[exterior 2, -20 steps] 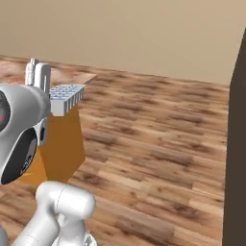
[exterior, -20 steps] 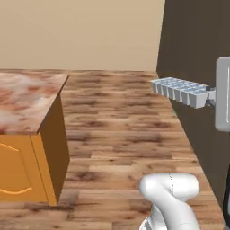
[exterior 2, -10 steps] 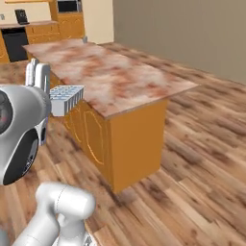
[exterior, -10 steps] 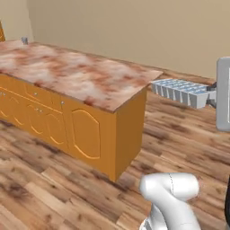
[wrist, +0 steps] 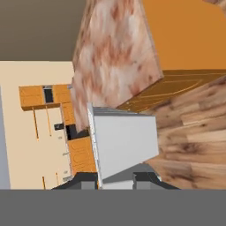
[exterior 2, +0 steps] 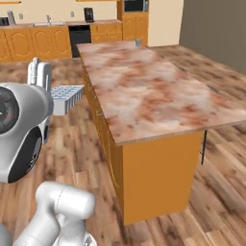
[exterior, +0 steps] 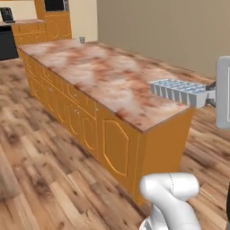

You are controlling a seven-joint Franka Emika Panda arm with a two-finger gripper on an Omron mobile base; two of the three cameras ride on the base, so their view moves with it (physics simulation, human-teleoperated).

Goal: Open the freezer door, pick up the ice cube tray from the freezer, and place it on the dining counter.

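1. Two steps look finished from where I stand: the ice cube tray (exterior: 179, 91) is out of the freezer and riding in the air, so what remains is setting it down on the dining counter (exterior: 103, 76).
2. Fingers (wrist: 142, 178) are pinching one short end of the tray, pressed tight on it, with the tray sticking straight out from them.
3. Tray is level, pockets facing up, hanging off the near corner of the worktop; from the left it seems to overlap the corner, from the right it sits out over the wooden floor (exterior 2: 221, 202) beside the worktop's cabinet side, so I'd judge it hasn't crossed the edge yet.
4. It's a pale blue-white rectangle with a neat grid of square pockets and thin, slightly tapered walls; the wall seen along the hand is plain and flat.
5. Marbled stone top looks bare near this end, plenty of room for the landing.
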